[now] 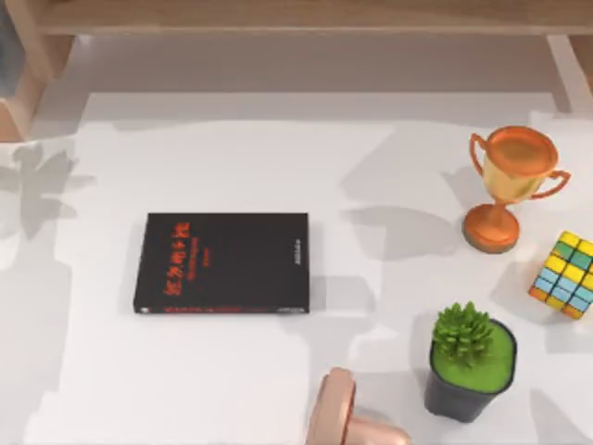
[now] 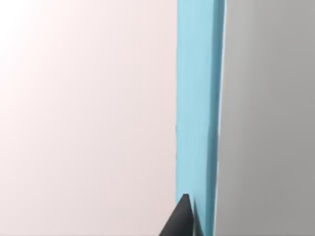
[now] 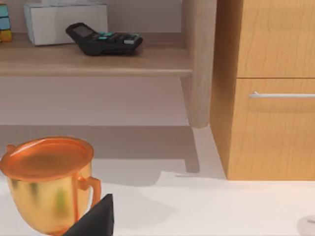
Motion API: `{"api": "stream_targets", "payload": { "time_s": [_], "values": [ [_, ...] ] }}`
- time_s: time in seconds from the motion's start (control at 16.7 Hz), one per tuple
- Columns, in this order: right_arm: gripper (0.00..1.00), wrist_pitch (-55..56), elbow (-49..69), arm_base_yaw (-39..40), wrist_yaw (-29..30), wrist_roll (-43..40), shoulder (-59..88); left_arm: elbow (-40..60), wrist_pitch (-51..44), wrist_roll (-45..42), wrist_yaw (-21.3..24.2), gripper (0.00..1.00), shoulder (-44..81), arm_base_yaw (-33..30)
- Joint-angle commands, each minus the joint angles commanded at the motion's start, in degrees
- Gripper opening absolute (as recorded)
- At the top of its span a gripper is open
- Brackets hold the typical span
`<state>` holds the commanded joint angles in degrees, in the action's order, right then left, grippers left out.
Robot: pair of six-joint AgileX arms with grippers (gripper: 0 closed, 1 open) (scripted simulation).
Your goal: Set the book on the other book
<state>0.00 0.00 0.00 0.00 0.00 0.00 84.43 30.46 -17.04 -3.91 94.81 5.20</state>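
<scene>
The other book [image 1: 222,262], black with red lettering, lies flat on the white table left of centre. In the left wrist view the light blue book [image 2: 197,113] stands very close as a tall band, with a pale surface on one side and a grey one on the other. A dark tip of my left gripper [image 2: 181,219] rests against the blue cover at its lower end. A dark tip of my right gripper [image 3: 98,219] shows beside the trophy [image 3: 47,184], with the shelf unit beyond it.
A copper trophy [image 1: 508,185], a colour cube [image 1: 567,274] and a potted green plant [image 1: 471,360] stand on the table's right side. A pink rounded object [image 1: 345,417] sits at the front edge. Behind are a shelf with a calculator [image 3: 104,38] and a wooden drawer cabinet [image 3: 270,93].
</scene>
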Motion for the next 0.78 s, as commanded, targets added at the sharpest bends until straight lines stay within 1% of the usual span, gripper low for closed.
{"api": "stream_targets", "payload": {
  "time_s": [0.18, 0.3, 0.36, 0.54, 0.66, 0.78],
  "values": [
    [1.00, 0.0, 0.0, 0.0, 0.0, 0.0, 0.0, -3.8, 0.6, -8.6, -13.0, 0.00, -8.5, -12.3],
    [1.00, 0.0, 0.0, 0.0, 0.0, 0.0, 0.0, -8.1, 0.5, -14.8, -20.2, 0.00, -12.7, -20.3],
    [1.00, 0.0, 0.0, 0.0, 0.0, 0.0, 0.0, -10.9, 0.3, -17.9, -23.1, 0.00, -14.1, -24.1],
    [1.00, 0.0, 0.0, 0.0, 0.0, 0.0, 0.0, -21.9, -1.4, -26.8, -29.2, 0.00, -15.5, -34.9],
    [1.00, 0.0, 0.0, 0.0, 0.0, 0.0, 0.0, -30.4, -2.9, -32.1, -32.1, 0.00, -14.1, -41.2],
    [1.00, 0.0, 0.0, 0.0, 0.0, 0.0, 0.0, -38.7, -4.6, -36.9, -34.2, 0.00, -11.5, -46.0]
  ]
}}
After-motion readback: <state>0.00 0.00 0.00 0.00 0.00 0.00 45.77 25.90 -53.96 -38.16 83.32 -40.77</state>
